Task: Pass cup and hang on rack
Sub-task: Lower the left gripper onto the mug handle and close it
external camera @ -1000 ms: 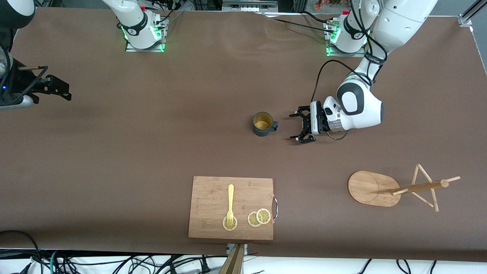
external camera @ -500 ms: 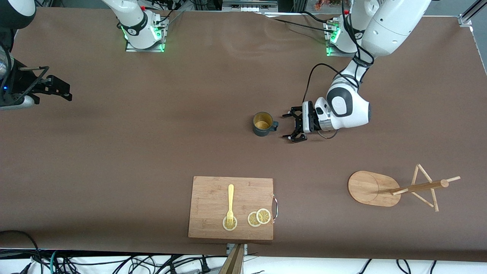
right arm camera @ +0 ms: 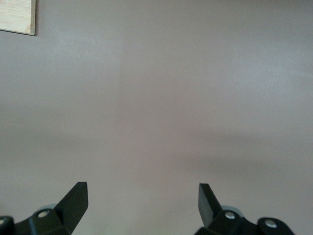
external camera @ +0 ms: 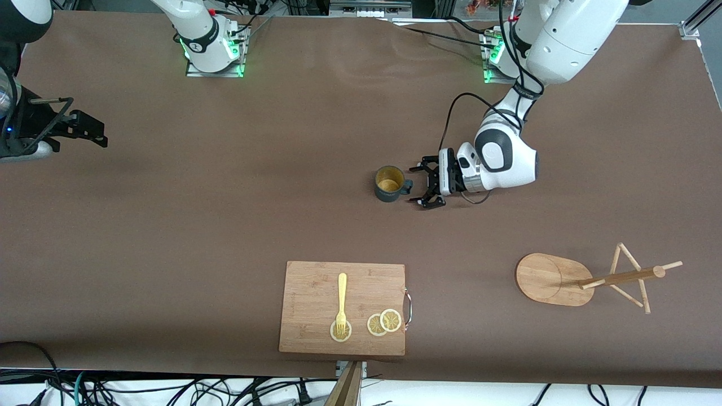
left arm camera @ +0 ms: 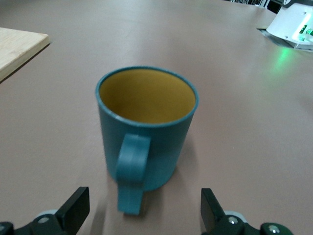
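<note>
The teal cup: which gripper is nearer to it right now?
Left. The left gripper is open right beside the teal cup, facing its handle. The right gripper waits open at the right arm's end of the table, away from the cup.

Robotics lab; bolted arm bases on a brown-covered table; loose cables along its edge

Brown worktop, evenly lit

Black cables trail along a white strip at 6 o'clock; aluminium framing at 1 o'clock.
</note>
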Available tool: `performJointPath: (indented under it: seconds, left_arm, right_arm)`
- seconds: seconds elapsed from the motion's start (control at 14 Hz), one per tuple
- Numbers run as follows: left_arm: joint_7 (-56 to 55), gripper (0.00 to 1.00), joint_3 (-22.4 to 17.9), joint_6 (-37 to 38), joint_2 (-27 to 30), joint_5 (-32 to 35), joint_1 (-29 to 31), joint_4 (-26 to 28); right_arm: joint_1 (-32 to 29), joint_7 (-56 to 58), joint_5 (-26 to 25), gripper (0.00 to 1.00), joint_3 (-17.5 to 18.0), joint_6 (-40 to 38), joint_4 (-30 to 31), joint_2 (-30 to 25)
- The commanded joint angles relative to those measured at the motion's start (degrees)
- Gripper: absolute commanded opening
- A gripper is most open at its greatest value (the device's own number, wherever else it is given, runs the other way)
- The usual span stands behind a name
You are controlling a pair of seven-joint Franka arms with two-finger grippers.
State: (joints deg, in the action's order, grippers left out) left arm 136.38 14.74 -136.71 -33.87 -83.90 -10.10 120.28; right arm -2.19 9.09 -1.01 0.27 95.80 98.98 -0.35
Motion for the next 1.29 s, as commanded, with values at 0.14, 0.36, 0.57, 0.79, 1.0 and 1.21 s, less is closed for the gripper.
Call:
performJointPath:
  seconds: [0.14, 0.36, 0.57, 0.79, 1.0, 1.21]
  left_arm:
    - [1.69, 1.0, 0.55, -0.66, -0.93, -3.36, -0.89, -1.01]
    - [3.88, 0.88, 0.55, -0.66, -1.2, -3.64, -1.5, -1.01]
    - [6.26, 0.55, 0.46, -0.58, -1.2, -4.51, -1.42, -1.01]
    - [5.91, 0.11, 0.29, -0.58, -1.2, -4.78, -1.33, -1.1]
    - [5.56, 0.0, -0.15, -0.58, -0.85, -5.75, -0.8, -1.1]
    - [-3.19, 0.0, -0.33, -0.14, 0.9, -5.57, 0.07, -0.92]
  right_arm:
    - [-0.27, 0.32, 0.65, 1.0, 0.17, -1.85, -0.9, -0.26]
    - [-0.27, 0.23, 0.65, 1.0, 0.35, -1.94, -0.9, -0.26]
    - [-0.27, 0.23, 0.83, 1.0, 0.43, -1.85, -0.9, -0.26]
    - [-0.27, 0.23, 0.83, 1.0, 0.52, -1.85, -0.9, -0.26]
    - [-0.27, 0.23, 0.83, 1.0, 0.43, -1.58, -0.9, -0.26]
    - [-0.27, 0.23, 0.83, 1.0, 0.52, -1.67, -0.99, -0.26]
